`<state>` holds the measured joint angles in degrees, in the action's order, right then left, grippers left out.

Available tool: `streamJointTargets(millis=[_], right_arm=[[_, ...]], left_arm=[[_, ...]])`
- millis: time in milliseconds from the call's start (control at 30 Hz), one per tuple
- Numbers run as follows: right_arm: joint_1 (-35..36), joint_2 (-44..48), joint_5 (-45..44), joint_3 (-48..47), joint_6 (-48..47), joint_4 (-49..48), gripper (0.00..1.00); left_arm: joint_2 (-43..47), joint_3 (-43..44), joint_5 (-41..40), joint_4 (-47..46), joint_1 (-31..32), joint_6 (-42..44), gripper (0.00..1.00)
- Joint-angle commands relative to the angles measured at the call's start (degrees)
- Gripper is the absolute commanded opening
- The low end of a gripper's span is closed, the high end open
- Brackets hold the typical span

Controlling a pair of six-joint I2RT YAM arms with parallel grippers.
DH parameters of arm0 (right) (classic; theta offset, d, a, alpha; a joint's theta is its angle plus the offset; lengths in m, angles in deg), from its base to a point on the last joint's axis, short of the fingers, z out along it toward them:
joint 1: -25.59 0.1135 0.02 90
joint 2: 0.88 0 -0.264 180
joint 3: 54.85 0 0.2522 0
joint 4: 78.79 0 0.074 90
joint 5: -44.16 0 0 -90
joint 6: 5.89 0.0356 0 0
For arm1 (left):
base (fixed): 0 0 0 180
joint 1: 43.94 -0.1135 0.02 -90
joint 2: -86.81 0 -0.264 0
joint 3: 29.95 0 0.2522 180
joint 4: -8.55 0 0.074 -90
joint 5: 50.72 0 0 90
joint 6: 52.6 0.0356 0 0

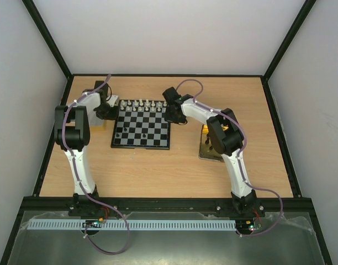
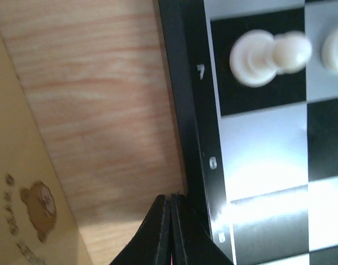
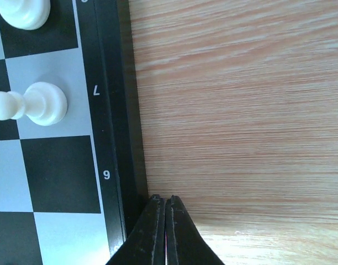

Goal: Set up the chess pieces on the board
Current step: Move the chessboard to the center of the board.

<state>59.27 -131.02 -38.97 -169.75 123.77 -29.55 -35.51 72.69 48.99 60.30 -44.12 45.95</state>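
Observation:
The board [image 1: 159, 142] lies left of the middle of the table. White chess pieces [image 1: 142, 104] line its far rows, and a few black ones [image 1: 128, 128] stand scattered nearer. My left gripper [image 1: 111, 113] sits low at the board's left edge. In its wrist view it [image 2: 170, 196] is shut and empty on the wood beside the black rim [image 2: 180, 110], with a white pawn [image 2: 268, 55] ahead. My right gripper [image 1: 172, 115] is at the board's right edge. It [image 3: 164, 199] is shut with nothing in it, just outside the rim [image 3: 122, 110], near a white pawn [image 3: 39, 104].
A gold tray [image 1: 205, 152] lies on the table under my right arm's elbow. A pale yellow box [image 1: 97, 127] sits left of the board, and its bear print [image 2: 39, 210] shows in the left wrist view. Black frame rails border the table.

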Motion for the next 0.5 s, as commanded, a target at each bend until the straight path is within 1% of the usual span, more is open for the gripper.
streamJointTargets(millis=[0, 267, 467], right_arm=[[1.4, -1.8, -1.0, -2.1, -1.6, 5.0, 0.02], [3.4, -1.6, -2.1, -1.6, -2.1, 7.0, 0.02], [5.0, 1.8, -2.3, 3.7, -1.5, 5.6, 0.02]], left_arm=[[2.4, -4.6, 1.0, 3.3, 2.1, 0.9, 0.02], [5.3, -9.5, 0.5, 3.8, 4.6, 1.2, 0.02], [8.7, -14.2, 0.9, 3.6, 7.1, 1.0, 0.02]])
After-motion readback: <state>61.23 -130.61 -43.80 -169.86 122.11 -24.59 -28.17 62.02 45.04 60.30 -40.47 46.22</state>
